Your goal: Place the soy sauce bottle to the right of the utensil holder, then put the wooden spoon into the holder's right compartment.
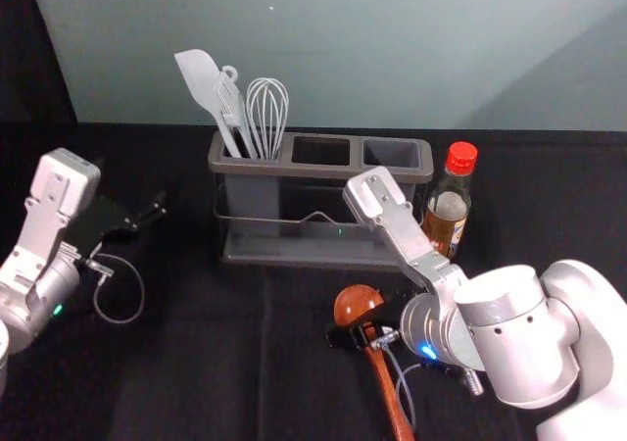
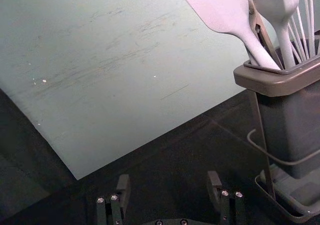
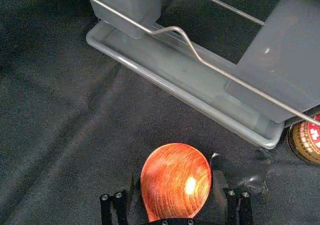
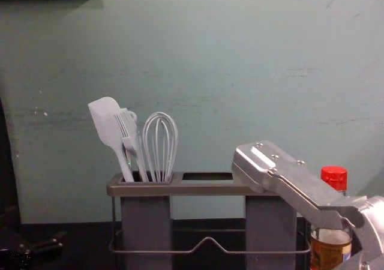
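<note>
See spoon [image 1: 390,397] on tabletop [image 1: 196,363] before holder [image 1: 294,169], between parted, unclenched fingers of right gripper [image 3: 175,177]. Note left gripper [image 2: 168,174] at left, fingers spread; bottle [image 1: 449,206] upright just right of holder. Expect light, stiff, slick wood; pinch bowl, not neck.

The bottle [image 1: 448,211] stands just right of the utensil holder [image 1: 323,168]; spatula [image 1: 200,80], brush [image 1: 231,103] and whisk [image 1: 267,113] stand in its left compartment [image 1: 253,198]. Spoon [image 1: 357,305]: before the holder's right half. Wall [image 1: 392,59]: behind.

Upright bottle [image 1: 450,206] beside, spoon [image 1: 354,303] before holder [image 1: 313,171]
</note>
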You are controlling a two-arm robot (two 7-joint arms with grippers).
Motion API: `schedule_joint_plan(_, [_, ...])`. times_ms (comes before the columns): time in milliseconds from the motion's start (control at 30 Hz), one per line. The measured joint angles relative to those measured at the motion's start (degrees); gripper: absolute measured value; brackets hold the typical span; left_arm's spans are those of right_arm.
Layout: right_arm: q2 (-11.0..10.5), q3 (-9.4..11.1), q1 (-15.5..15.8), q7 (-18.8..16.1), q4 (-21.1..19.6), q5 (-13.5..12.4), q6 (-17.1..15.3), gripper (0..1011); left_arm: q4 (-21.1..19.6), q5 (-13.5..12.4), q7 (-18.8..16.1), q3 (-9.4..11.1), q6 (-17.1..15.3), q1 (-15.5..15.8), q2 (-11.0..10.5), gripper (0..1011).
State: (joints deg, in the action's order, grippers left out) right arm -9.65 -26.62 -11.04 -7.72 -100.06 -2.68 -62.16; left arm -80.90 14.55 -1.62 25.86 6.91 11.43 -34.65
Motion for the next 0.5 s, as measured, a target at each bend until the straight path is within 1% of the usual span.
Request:
schedule_joint_plan(400, [1.14, 1.1, 0.72, -0.43, 0.44, 1.3, 0.87, 1004, 0.0, 0.0, 0.0, 0.0, 0.0, 0.0, 0.0, 1005])
schedule_joint_plan(433, [1.14, 1.1, 0.72, -0.43, 0.44, 1.3, 0.87, 1000, 0.0, 0.0, 0.0, 0.0, 0.0, 0.0, 0.0, 1005])
schedule_joint_plan(500, [1.37, 1.23, 0.87, -0.47, 0.62, 1.67, 1.07, 948, 0.0, 0.0, 0.0, 0.0, 0.0, 0.0, 0.0, 1005])
